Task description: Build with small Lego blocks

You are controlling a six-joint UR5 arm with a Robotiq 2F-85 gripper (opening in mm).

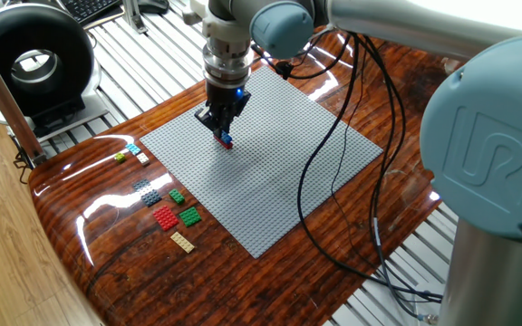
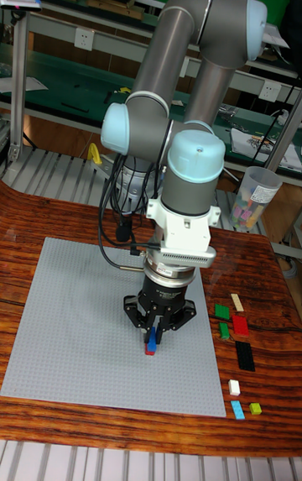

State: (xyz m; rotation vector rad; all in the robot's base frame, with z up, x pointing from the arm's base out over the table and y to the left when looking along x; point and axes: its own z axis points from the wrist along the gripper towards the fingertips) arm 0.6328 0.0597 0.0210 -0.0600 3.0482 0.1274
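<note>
My gripper (image 1: 224, 136) (image 2: 153, 340) points straight down over the grey baseplate (image 1: 270, 172) (image 2: 75, 338), shut on a small stack of a blue and a red Lego block (image 1: 227, 141) (image 2: 151, 347) that touches the plate. Loose small Lego blocks lie on the wooden table beside the plate: a red one (image 1: 165, 217) (image 2: 241, 326), green ones (image 1: 189, 215) (image 2: 221, 311), a tan one (image 1: 182, 242) (image 2: 237, 302), dark grey ones (image 1: 149, 194) (image 2: 244, 355), white (image 2: 234, 386), cyan (image 1: 132, 148) (image 2: 237, 409) and yellow-green (image 1: 120, 158) (image 2: 255, 408).
Black cables (image 1: 333, 181) hang from the arm across the baseplate's right side to the table edge. A black round device (image 1: 33, 63) stands at the back left. A clear cup of coloured pieces (image 2: 252, 196) sits behind the table.
</note>
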